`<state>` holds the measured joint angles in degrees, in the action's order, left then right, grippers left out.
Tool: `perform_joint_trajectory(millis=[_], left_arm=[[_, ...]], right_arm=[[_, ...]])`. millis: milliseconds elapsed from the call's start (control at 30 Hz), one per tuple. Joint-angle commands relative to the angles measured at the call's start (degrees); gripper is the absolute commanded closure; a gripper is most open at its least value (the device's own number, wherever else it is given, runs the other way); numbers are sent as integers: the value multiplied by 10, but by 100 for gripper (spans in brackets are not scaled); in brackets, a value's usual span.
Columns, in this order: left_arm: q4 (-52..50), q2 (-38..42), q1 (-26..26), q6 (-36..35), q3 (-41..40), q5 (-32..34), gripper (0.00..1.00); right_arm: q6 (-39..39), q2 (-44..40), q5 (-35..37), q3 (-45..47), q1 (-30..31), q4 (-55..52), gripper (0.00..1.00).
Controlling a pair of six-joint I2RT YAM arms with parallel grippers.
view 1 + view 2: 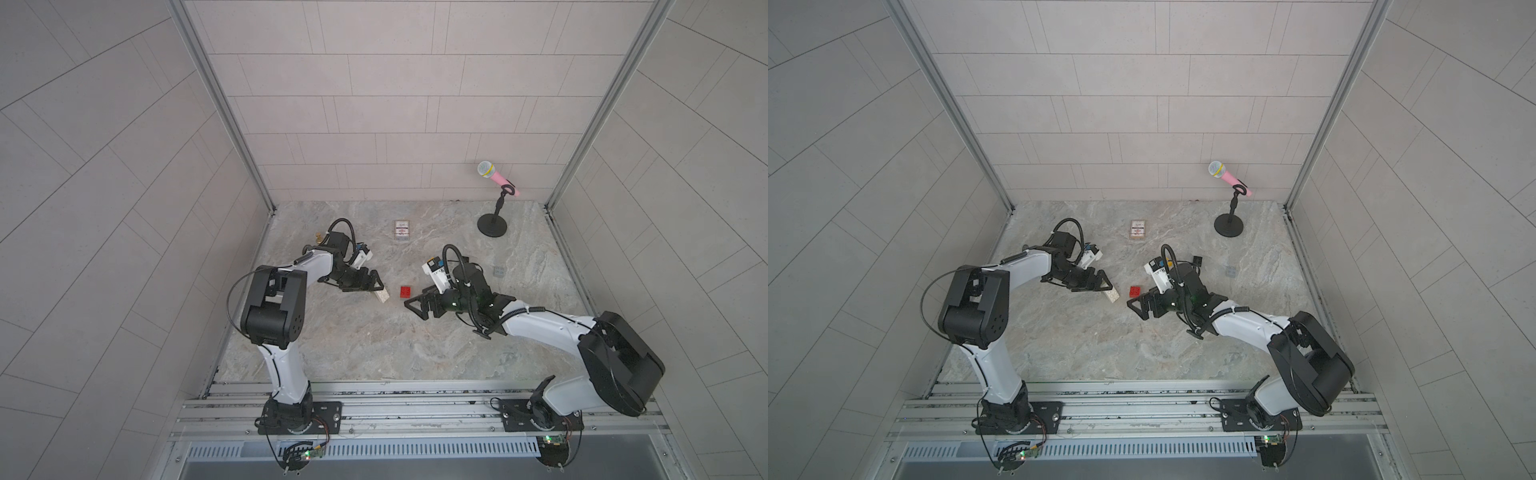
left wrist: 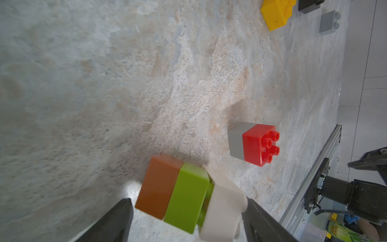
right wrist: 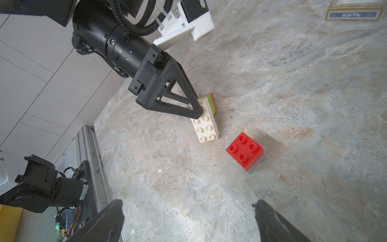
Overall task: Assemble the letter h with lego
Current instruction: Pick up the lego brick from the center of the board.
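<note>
Marbled stone bench [image 1: 374, 345], pale tiled walls [image 1: 374, 104]. Brown-green-white stack [image 3: 206, 125] lies on its side mid-bench. Left gripper [image 2: 187, 201] straddles it, jaws spread, one finger [image 2: 263, 218] touching the white end, nothing pinched. Right gripper [image 3: 188, 202] spread, empty, near the red-on-grey pair [image 2: 254, 144]. Bricks look light, rigid, glossy, probably slippery. White sits askew on green, so that joint may pop. Best gripped on flat sides, not studs.

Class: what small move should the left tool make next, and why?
Probably close the left tool on the brown-green-white stack: it lies on its side between the open fingers, with a gap at the brown end, and the white brick looks askew.
</note>
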<state>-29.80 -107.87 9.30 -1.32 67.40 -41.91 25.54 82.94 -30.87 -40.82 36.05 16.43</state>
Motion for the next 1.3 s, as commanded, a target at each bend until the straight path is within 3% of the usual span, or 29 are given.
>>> perform_joint_trajectory(millis=[0, 600, 767, 867, 1000, 1267], left_arm=[[-3, -18, -5, -4, 19, -15, 15], [-32, -69, -17, 21, 58, -11, 42], [-25, -79, -26, 40, 63, -30, 65], [-19, -89, -27, 76, 70, -52, 70], [67, -68, -28, 195, 43, -109, 79], [493, 37, -40, 579, -157, -135, 79]], right_arm=[[1, 4, -4, -12, 0, 0, 0], [-2, 16, -2, -19, 0, -10, 0], [-4, 17, 0, -21, 0, -13, 0], [-6, 14, 6, -22, 0, -19, 0], [-13, 0, 44, -20, -1, -38, 0], [-13, -51, 119, 11, -3, -32, 0]])
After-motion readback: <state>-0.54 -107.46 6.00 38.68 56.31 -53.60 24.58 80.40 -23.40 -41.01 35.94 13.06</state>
